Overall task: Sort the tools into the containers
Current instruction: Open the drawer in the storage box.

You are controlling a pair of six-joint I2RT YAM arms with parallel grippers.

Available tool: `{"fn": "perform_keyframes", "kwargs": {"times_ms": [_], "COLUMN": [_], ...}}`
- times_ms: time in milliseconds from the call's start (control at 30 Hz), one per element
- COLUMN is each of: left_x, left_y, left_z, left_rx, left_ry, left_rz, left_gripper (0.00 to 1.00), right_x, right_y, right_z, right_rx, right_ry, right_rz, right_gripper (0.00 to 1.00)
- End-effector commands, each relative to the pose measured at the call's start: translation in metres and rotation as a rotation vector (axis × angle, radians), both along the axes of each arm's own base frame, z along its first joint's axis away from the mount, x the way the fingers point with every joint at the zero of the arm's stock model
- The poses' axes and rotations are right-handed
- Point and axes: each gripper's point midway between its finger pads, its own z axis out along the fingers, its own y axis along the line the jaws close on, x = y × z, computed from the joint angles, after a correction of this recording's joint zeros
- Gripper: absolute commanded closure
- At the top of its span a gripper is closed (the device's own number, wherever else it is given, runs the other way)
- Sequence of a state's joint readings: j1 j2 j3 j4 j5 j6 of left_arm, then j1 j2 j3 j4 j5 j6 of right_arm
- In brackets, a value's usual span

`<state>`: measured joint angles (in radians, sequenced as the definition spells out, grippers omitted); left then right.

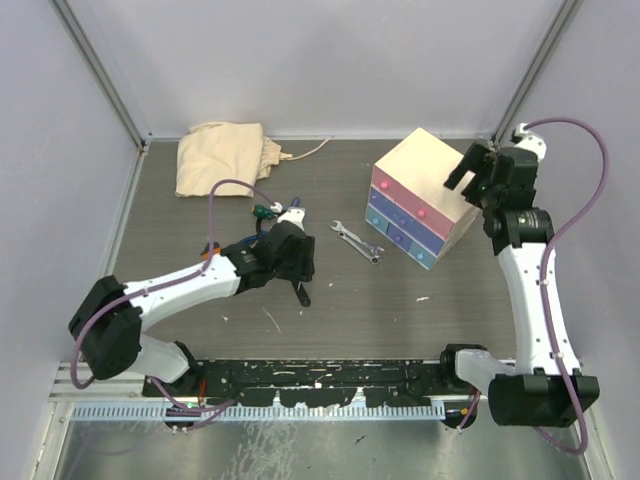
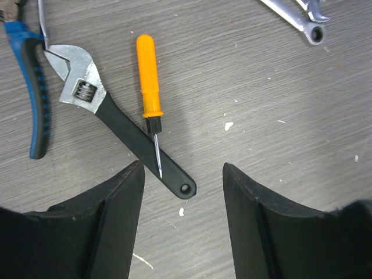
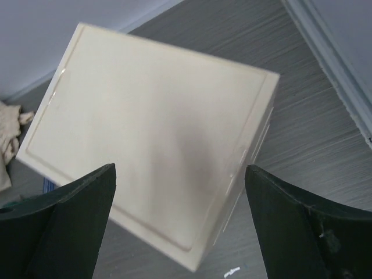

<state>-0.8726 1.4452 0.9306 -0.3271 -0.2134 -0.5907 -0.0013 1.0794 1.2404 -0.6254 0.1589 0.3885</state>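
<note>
Your L gripper (image 2: 183, 168) part-open, empty, over orange screwdriver (image 2: 148, 75) lying tip across black wrench (image 2: 125, 131) | your R gripper (image 3: 180, 170) wide, empty, above cream chest (image 3: 151, 116)

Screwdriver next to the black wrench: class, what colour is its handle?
Orange. The screwdriver shows best in the left wrist view.

Soft, even light is coming down from overhead, leaving only faint, blurry shadows on the grey counter (image 1: 350, 310). Up close, the orange-handled screwdriver (image 2: 149, 75) is showing crisp and casting a diffuse shadow to its right, while the left pincer (image 2: 181, 171) is looking dark and soft-edged. The cream chest (image 3: 151, 128) is catching a pale sheen and a smoky shadow near the blurred right pincer (image 3: 180, 171).
</note>
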Motion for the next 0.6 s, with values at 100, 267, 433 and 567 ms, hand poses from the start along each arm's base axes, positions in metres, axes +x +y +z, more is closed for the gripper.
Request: {"fn": "perform_keyframes", "kwargs": {"times_ms": [100,267,433,567], "left_x": [-0.008,-0.016,-0.018,-0.018], "left_y": [0.019,0.031,0.038,0.043], "left_z": [0.044,0.057,0.059,0.063], "left_rx": [-0.035,-0.05,-0.026,-0.03], "left_ry": [-0.076,-0.103,-0.112,-0.129], "left_rz": [0.018,0.023,0.02,0.033], "left_gripper": [0.39,0.37,0.36,0.36], "right_x": [0.04,0.063,0.088,0.1], "right_y": [-0.07,-0.083,-0.081,-0.07], "right_z": [0.02,0.012,0.002,-0.011], "right_rx": [0.056,0.146,0.188,0.226], "right_ry": [-0.118,-0.147,-0.14,-0.105], "right_rz": [-0.162,-0.147,-0.059,0.017], "right_gripper": [0.04,0.04,0.04,0.04]}}
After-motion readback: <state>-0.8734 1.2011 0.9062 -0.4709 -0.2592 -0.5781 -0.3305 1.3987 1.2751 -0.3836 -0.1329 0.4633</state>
